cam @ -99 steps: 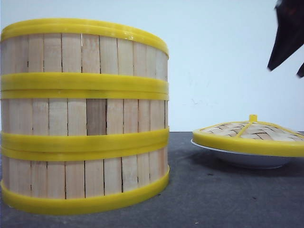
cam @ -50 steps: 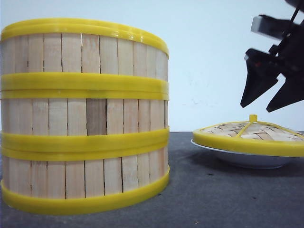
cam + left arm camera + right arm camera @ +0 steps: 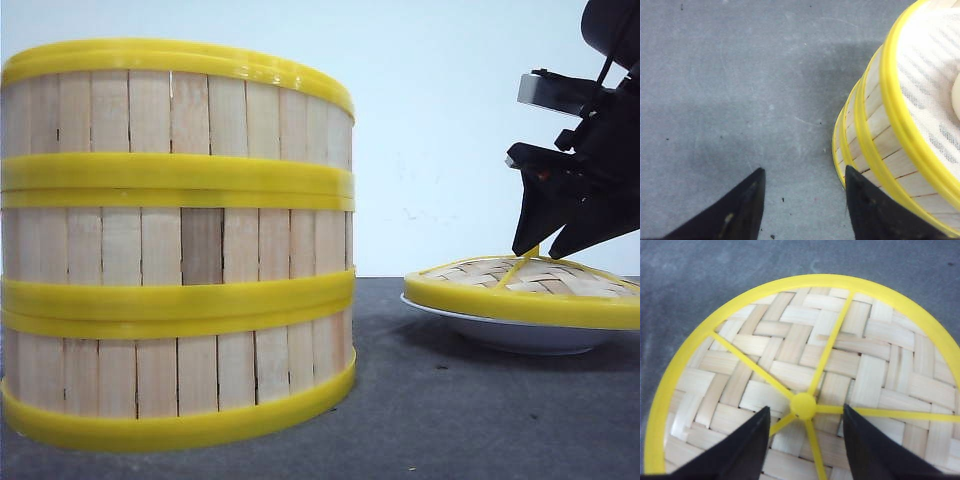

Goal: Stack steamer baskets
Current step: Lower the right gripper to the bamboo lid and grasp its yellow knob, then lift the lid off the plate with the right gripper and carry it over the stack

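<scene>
Standing stacked on the left, lid on its plate to the right.

Three steamer baskets [image 3: 178, 245] sit one atop another on the grey desk [image 3: 430, 410], left of the front view; the top one is lined with white mesh cloth, and a pale rounded item lies in it, mostly cut off by the frame edge. The left claw [image 3: 802, 200] is spread, empty, just beside the stack's wall over bare desk. Farther right, a white plate [image 3: 520, 335] carries the woven lid [image 3: 525, 285]. The right claw [image 3: 805, 440] is spread low over the lid, fingertips either side of the yellow knob [image 3: 803, 406], not pinching it.
</scene>
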